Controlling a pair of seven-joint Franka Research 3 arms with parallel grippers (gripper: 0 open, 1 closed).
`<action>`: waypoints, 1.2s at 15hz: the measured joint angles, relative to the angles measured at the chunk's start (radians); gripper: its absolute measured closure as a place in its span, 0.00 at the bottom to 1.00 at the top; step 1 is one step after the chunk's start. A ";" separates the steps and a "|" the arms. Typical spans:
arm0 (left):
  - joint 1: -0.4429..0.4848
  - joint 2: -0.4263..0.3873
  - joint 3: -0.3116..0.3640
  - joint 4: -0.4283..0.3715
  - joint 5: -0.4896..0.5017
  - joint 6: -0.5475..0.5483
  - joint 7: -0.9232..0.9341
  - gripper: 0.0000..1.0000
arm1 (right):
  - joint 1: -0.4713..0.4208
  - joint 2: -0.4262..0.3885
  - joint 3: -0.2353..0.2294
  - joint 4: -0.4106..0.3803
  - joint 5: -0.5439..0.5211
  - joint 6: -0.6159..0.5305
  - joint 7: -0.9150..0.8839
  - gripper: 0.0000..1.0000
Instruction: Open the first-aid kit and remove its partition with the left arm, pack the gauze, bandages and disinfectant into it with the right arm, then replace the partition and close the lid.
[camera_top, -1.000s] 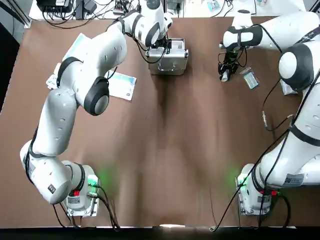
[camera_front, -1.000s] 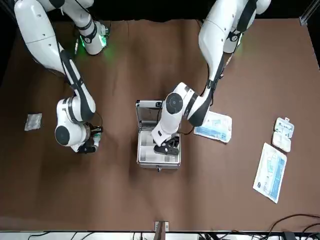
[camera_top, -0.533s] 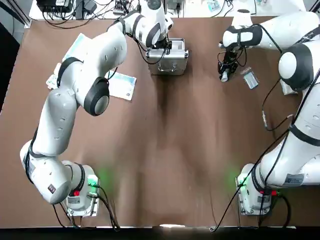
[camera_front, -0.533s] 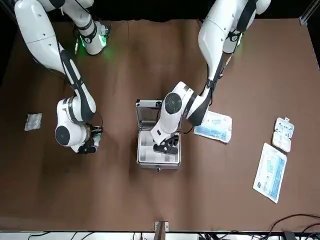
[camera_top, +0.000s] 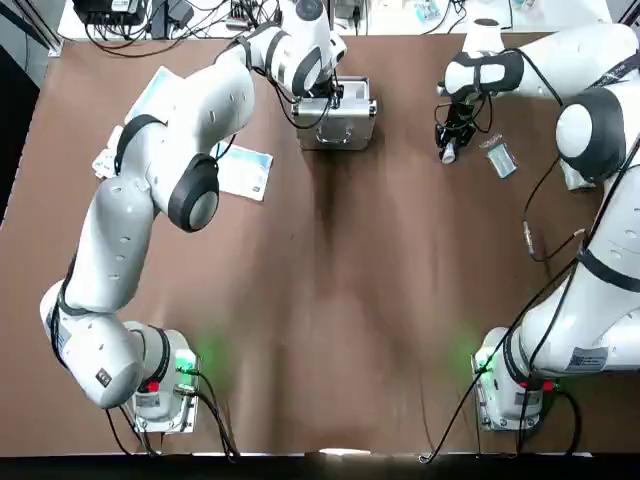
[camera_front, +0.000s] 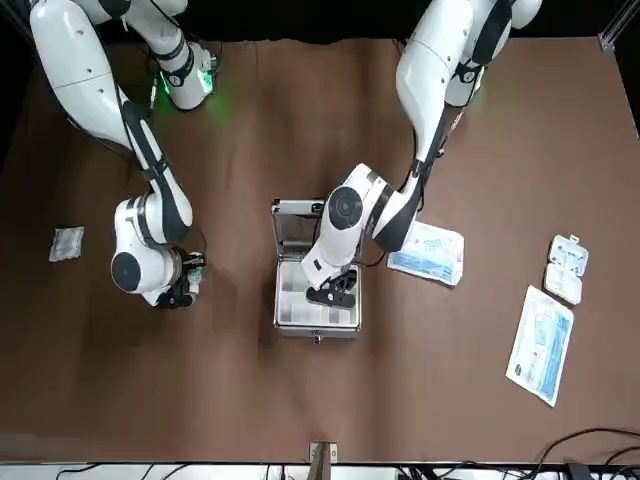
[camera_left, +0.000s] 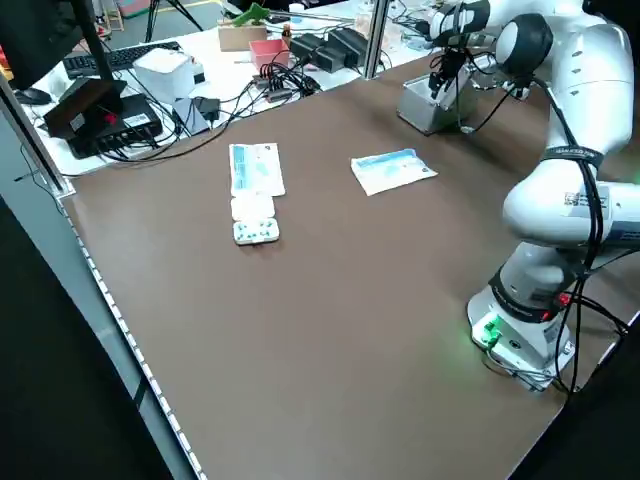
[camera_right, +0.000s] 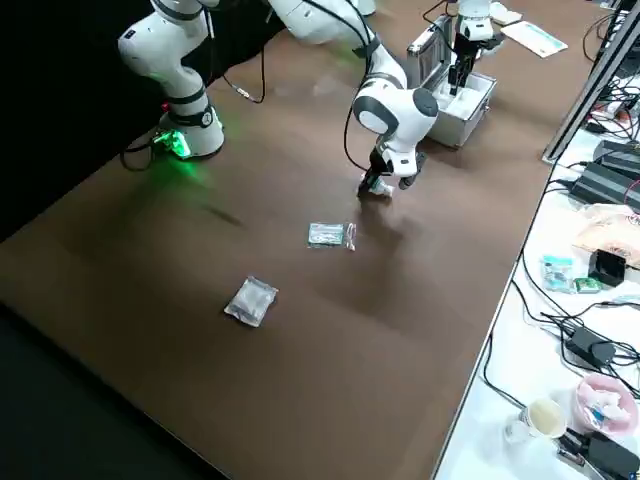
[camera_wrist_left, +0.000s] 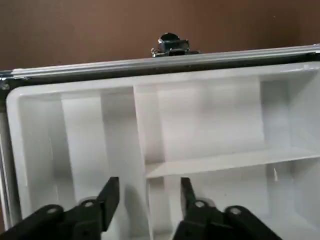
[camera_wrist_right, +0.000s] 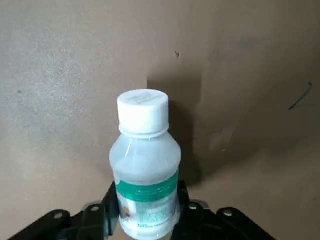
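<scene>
The silver first-aid kit (camera_top: 338, 128) stands open, its lid (camera_front: 296, 226) raised on the robot's side. The white partition (camera_wrist_left: 205, 125) lies inside, split into compartments. My left gripper (camera_wrist_left: 148, 197) is open and reaches down into the case (camera_front: 316, 322), one finger on each side of a divider wall. To the case's right, my right gripper (camera_wrist_right: 145, 212) is shut on the disinfectant (camera_wrist_right: 145, 165), a small white bottle with a green label standing upright on the table. I cannot tell which of the packets hold the gauze or the bandages.
A clear packet (camera_top: 498, 158) lies just right of the right gripper (camera_top: 451, 150), another (camera_right: 250, 300) farther out. A white-and-blue packet (camera_top: 245, 172) lies left of the case. A long packet (camera_front: 540, 345) and a small white box (camera_front: 565, 268) are at the far left.
The left gripper has shifted slightly inside the case toward the lid. The right gripper has edged a little at the bottle.
</scene>
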 joint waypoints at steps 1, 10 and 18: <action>0.000 0.000 0.000 0.000 0.000 0.000 0.001 0.50 | 0.000 0.000 0.000 0.001 0.000 0.001 0.000 0.52; 0.001 0.001 0.003 0.000 0.001 -0.001 0.002 0.92 | 0.000 0.001 -0.001 0.007 0.000 0.004 -0.001 0.59; 0.001 -0.004 0.004 0.005 0.001 -0.010 -0.011 0.96 | -0.002 0.002 -0.003 0.034 0.000 -0.002 -0.001 0.59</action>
